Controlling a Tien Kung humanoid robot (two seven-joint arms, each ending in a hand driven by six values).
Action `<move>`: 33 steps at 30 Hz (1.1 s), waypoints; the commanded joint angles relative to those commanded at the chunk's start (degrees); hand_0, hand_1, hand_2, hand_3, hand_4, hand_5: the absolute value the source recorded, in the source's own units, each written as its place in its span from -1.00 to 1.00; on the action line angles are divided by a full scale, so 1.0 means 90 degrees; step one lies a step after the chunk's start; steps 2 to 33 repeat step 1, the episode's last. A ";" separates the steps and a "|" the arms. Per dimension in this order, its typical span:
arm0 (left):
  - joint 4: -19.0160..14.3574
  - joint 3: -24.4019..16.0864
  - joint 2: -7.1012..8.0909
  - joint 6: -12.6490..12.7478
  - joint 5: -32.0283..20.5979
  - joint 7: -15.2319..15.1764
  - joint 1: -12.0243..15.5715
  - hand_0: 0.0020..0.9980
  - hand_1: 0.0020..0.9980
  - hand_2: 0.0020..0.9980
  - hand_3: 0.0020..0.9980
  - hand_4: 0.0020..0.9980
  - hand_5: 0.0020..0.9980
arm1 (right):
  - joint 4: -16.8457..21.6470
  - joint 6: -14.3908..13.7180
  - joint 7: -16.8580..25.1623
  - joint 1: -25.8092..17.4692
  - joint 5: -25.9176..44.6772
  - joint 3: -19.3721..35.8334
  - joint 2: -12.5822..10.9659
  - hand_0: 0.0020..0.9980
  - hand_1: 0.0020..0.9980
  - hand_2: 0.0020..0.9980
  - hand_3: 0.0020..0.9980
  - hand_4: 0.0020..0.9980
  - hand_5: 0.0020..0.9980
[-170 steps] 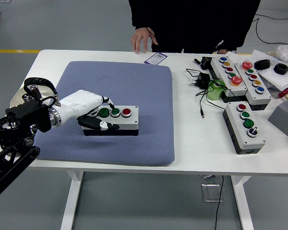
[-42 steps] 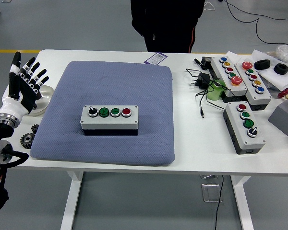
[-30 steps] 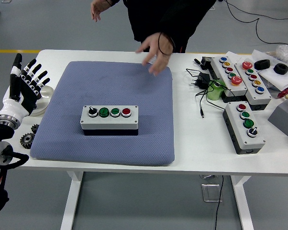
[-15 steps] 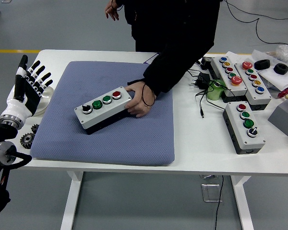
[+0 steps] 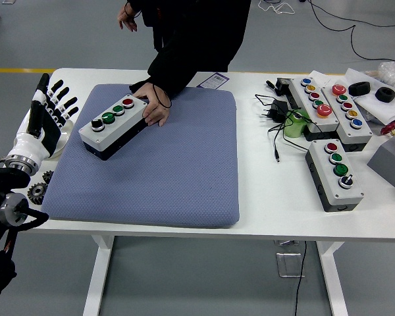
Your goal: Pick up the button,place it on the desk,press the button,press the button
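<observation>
A grey button box [image 5: 113, 126] with a black knob, two green buttons and a red button lies tilted at the far left of the blue-grey mat [image 5: 178, 171]. A person's hand [image 5: 155, 110] in a black sleeve rests against its right end. My left hand [image 5: 47, 110] is raised at the table's left edge, fingers spread and holding nothing, a short way left of the box. The right arm is out of the picture.
Other button boxes [image 5: 337, 172] [image 5: 316, 100] and black cables [image 5: 276, 125] lie on the right of the table, beside a green object [image 5: 295, 122]. Dark gears [image 5: 38, 191] and a pale dish [image 5: 64, 126] lie near my left hand. The person stands at the far edge.
The person reached in, took the button box by its right end and slid it from the mat's middle to the far left, turning it. My left hand rose slightly.
</observation>
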 joint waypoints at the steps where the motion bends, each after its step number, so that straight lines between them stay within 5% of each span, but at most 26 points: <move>1: 0.0005 0.0010 0.0002 -0.0005 0.0003 0.0002 -0.0002 0.79 0.84 1.00 0.98 0.80 1.00 | 0.0000 0.0001 -0.0001 0.0001 -0.0004 0.0001 0.0000 0.49 0.38 0.42 0.16 -0.64 -0.74; 33: 0.0005 0.0010 0.0002 -0.0005 0.0003 0.0002 -0.0002 0.79 0.84 1.00 0.98 0.80 1.00 | 0.0000 0.0001 -0.0001 0.0001 -0.0004 0.0001 0.0000 0.49 0.38 0.42 0.16 -0.64 -0.74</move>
